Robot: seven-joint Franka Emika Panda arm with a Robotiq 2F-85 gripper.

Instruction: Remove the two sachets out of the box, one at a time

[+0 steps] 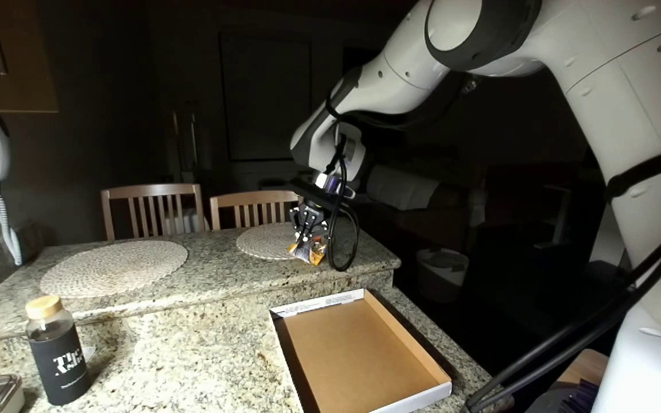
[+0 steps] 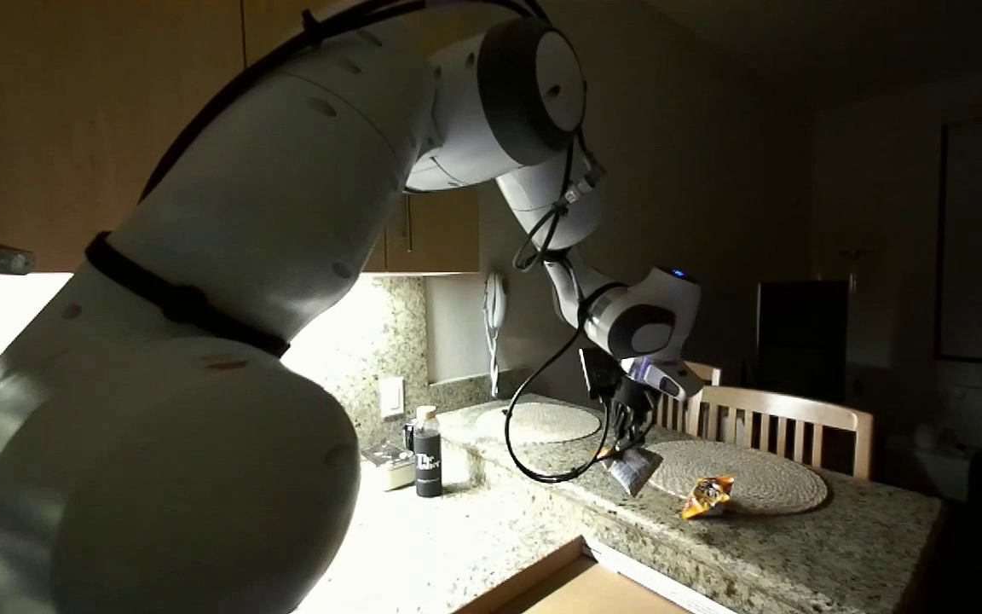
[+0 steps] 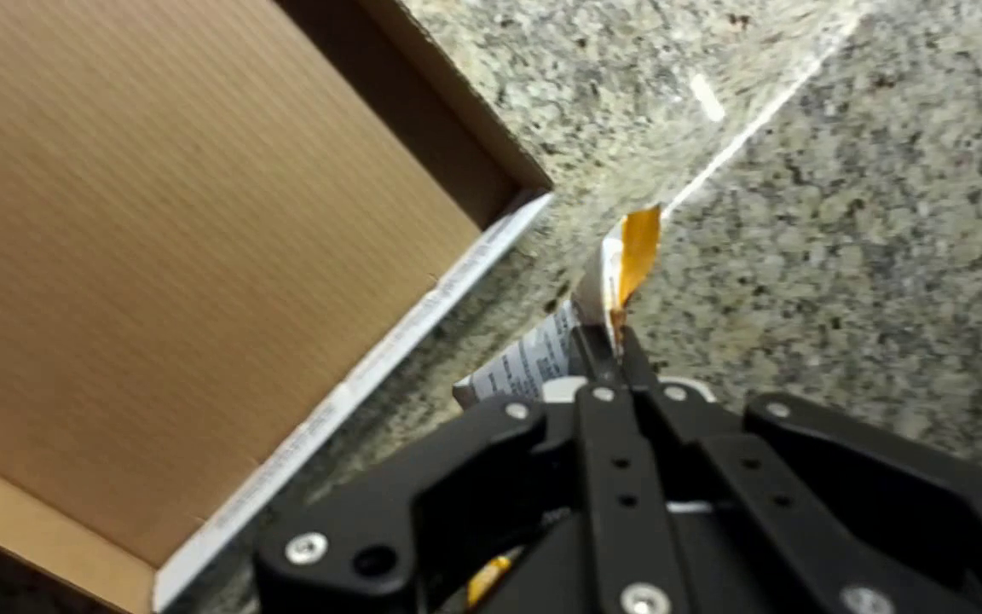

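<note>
- While the black metal two-fingered claw has its tips pinched together, what they grip is a small flat packet of shiny film, orange on one face and printed silver-grey on another, at the centre of the wrist frame.
- In an exterior view that packet hangs tilted, right of centre, low over the raised speckled granite ledge; whether its lowest corner touches stone I cannot tell.
- The second small packet, crinkled orange with dark patches, lies on the ledge by the lower left rim of a round pale woven placemat, lower right in the frame.
- Both are thus outside the shallow rectangular cardboard box, brown inside and white-rimmed, at the bottom of the frame, just right of centre.
- Judging by the creases, each should be light, limp and rather slippery, folding around the tips rather than resisting.
- Contents cannot be seen, so a hard squeeze across the middle might split a seam; a corner or sealed edge is the better hold.
- Release probably wants the packet resting first, then a slow parting, since film may cling to a pad.
</note>
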